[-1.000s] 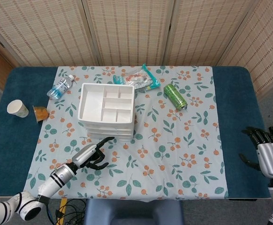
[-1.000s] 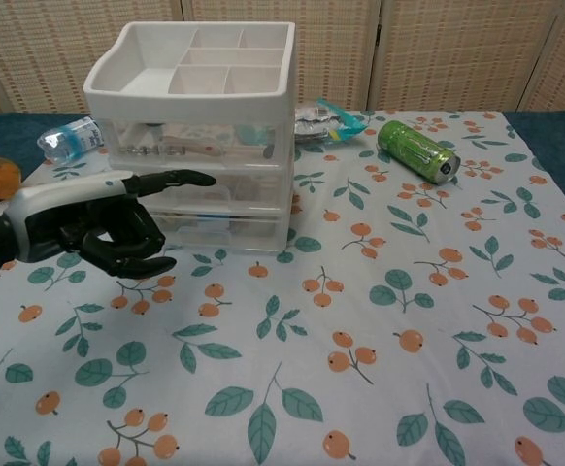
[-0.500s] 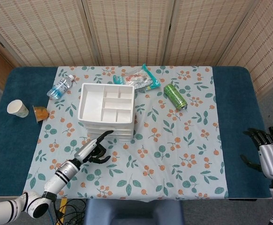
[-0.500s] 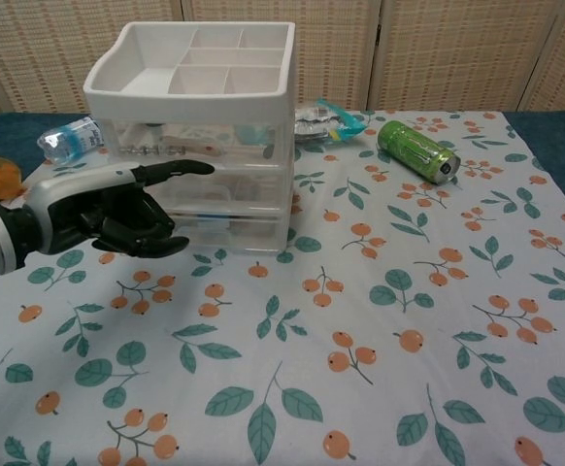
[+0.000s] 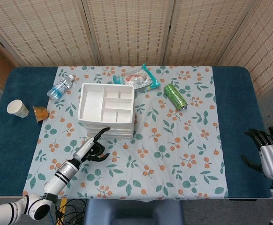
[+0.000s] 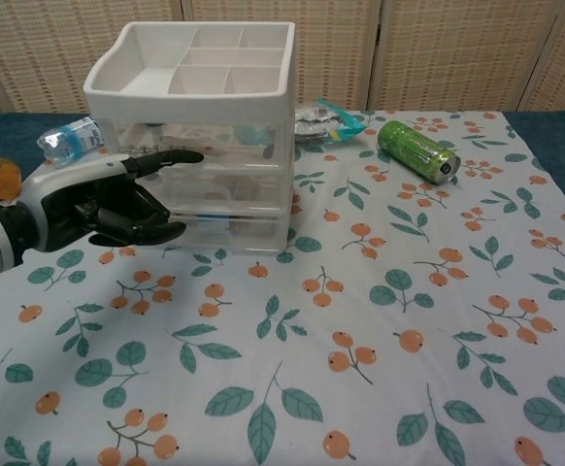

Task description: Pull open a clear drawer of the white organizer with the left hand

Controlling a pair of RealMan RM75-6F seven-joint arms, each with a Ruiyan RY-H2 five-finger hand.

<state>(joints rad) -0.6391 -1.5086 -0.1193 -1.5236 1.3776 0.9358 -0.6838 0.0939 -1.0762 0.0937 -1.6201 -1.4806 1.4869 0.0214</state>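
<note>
The white organizer (image 5: 107,110) stands on the floral cloth left of centre, a compartment tray on top and three clear drawers (image 6: 229,184) below, all pushed in. My left hand (image 5: 92,149) is right in front of them. In the chest view the left hand (image 6: 98,204) has one finger stretched to the upper drawer fronts and the others curled by the lowest drawer. I cannot tell whether any finger touches. It holds nothing. My right hand (image 5: 270,157) hangs past the table's right edge, fingers apart and empty.
A water bottle (image 5: 60,87) lies behind the organizer on the left. A snack packet (image 5: 139,80) and a green can (image 5: 175,96) lie at the back right. A paper cup (image 5: 17,108) and an orange cup (image 5: 41,113) stand on the blue cloth at the left.
My left hand has moved only a little, still in front of the organizer's drawer fronts. The right hand has barely moved.
</note>
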